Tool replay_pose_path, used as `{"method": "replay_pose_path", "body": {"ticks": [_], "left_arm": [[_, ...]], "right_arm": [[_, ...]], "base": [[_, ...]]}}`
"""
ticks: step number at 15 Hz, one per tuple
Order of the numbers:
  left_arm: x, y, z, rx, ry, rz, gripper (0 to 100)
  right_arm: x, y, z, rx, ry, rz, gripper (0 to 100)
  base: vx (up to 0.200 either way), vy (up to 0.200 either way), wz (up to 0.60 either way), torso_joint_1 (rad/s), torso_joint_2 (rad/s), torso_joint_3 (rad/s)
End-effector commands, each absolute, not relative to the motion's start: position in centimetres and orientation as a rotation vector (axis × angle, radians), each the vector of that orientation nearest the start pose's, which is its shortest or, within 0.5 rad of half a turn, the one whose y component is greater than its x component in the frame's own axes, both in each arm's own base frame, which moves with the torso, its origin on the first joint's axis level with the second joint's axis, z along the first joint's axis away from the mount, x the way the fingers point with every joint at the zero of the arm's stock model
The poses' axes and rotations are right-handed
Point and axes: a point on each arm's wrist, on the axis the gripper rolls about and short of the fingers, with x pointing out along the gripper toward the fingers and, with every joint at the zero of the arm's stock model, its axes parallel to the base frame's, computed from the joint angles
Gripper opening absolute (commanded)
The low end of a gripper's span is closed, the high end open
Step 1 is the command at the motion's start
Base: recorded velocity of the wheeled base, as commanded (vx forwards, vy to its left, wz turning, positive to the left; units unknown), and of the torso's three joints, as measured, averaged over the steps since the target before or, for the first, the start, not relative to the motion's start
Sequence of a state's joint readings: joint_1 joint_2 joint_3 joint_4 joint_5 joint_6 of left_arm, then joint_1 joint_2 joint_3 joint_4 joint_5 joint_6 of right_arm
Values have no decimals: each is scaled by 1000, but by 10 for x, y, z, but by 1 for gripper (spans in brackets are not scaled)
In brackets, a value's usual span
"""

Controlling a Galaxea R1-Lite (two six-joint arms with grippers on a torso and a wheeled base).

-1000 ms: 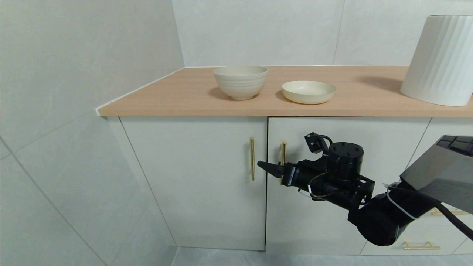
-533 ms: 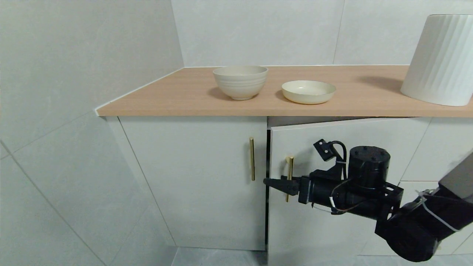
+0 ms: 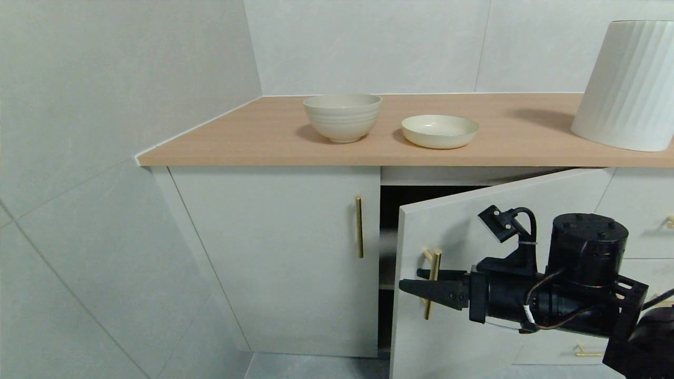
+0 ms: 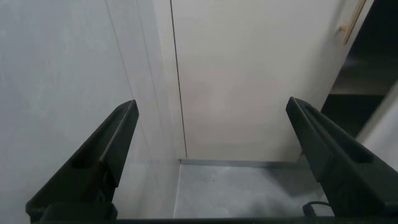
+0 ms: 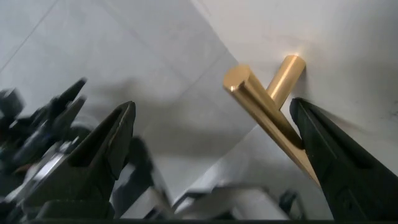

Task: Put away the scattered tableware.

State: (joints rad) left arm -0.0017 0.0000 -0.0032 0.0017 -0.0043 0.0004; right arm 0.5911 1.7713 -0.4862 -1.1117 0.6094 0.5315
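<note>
Nothing has been put away yet. The cream ribbed ceramic bowl [image 3: 343, 117] and the shallow cream ceramic dish [image 3: 439, 131] both stand on the wooden surface [image 3: 247, 145]. They are near its front edge and side by side without touching, with the bowl closer to the left corner. A tall white ribbed container [image 3: 626, 84] stands well apart from them at the right end.

The work in hand looks like opening the storage. The pale right-hand cupboard door [image 3: 453, 337] below the front edge stands partly swung out, with a dark gap [image 3: 387, 221] between it and the closed left-hand door [image 3: 279, 252].

The right claw [image 3: 410, 279] is at that door's brass bar handle [image 3: 433, 281]. Its fingers are spread, one on each side of the bar, hooking it rather than pinching it. In the right wrist view the bar lies close to one finger, with a wide gap to the other.

The left claw [image 4: 211, 109] hangs low before the closed door, fingers spread wide and holding nothing.

By my reckoning the task is at an early stage. The door probably needs to swing wider, and then the bowl and the dish each have to be lifted off the surface and set inside the cupboard. What room there is inside cannot be made out.
</note>
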Motion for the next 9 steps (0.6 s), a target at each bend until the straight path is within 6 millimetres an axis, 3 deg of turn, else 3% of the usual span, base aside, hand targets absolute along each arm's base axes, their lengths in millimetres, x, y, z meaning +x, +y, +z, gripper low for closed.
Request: {"method": "replay_pose_path", "body": {"ticks": [1,9], "left_arm": [[-23,0,76,0,-2,-6,100],[-23,0,76,5,-2,-6,100]], "right_arm": [[214,160,145,465,492,1144,100],[209,156,137,461,540,1129,100]], "base": [[0,0,0,0,0,0],[0,0,0,0,0,0]]}}
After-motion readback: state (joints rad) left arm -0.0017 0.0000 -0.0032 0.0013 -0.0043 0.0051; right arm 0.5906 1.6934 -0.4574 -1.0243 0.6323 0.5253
